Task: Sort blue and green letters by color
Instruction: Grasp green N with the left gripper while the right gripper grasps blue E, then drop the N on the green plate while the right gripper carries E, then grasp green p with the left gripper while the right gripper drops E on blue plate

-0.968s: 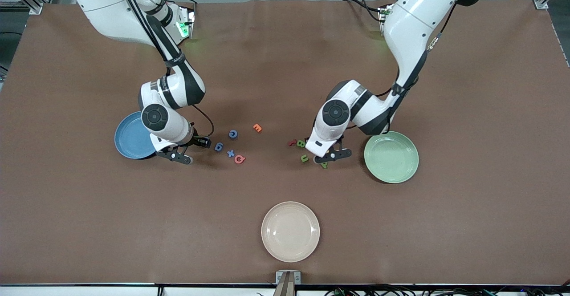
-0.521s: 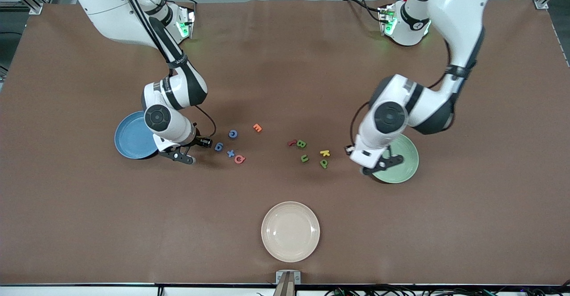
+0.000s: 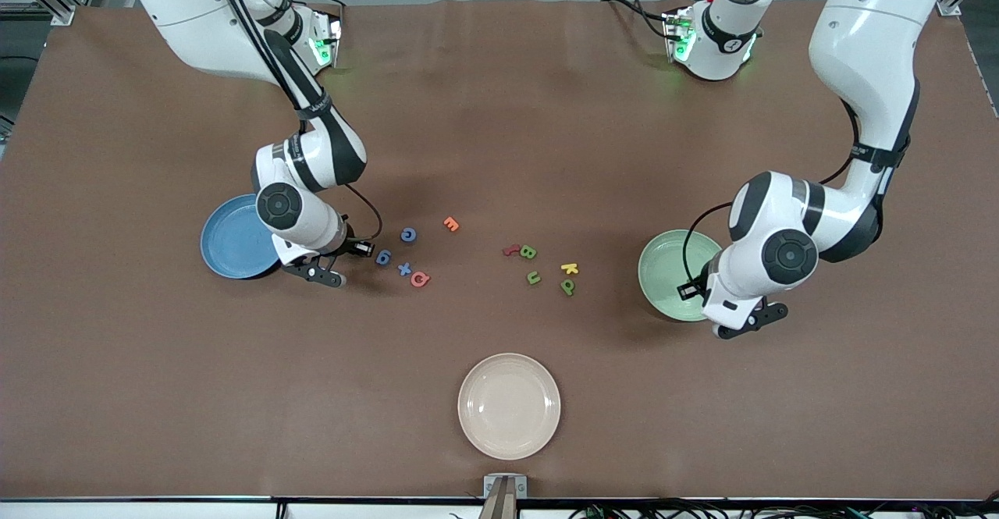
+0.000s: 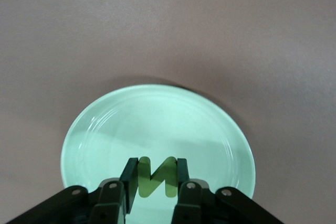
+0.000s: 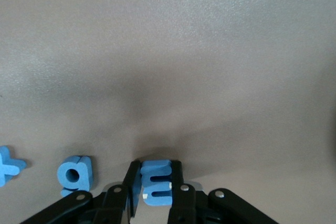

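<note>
My left gripper [image 3: 751, 322] is shut on an olive-green N [image 4: 157, 176] and holds it over the middle of the pale green plate [image 3: 671, 269], which also shows in the left wrist view [image 4: 105, 129]. My right gripper [image 3: 316, 271] is shut on a blue E [image 5: 157, 182], low over the table beside the blue plate [image 3: 230, 246]. Three blue letters [image 3: 404, 269] lie between that gripper and the table's middle; two of them show in the right wrist view [image 5: 76, 173]. Three green letters [image 3: 534, 277] lie nearer the green plate.
A yellow K [image 3: 570, 268] lies among the green letters, with a red letter [image 3: 511, 250] beside them. An orange letter [image 3: 451, 224] and a pink-red letter [image 3: 421, 278] lie by the blue ones. A cream plate [image 3: 509, 406] sits near the front edge.
My left arm has swung from the green letters to the green plate, carrying the green N. My right gripper has hardly moved beside the blue plate.
</note>
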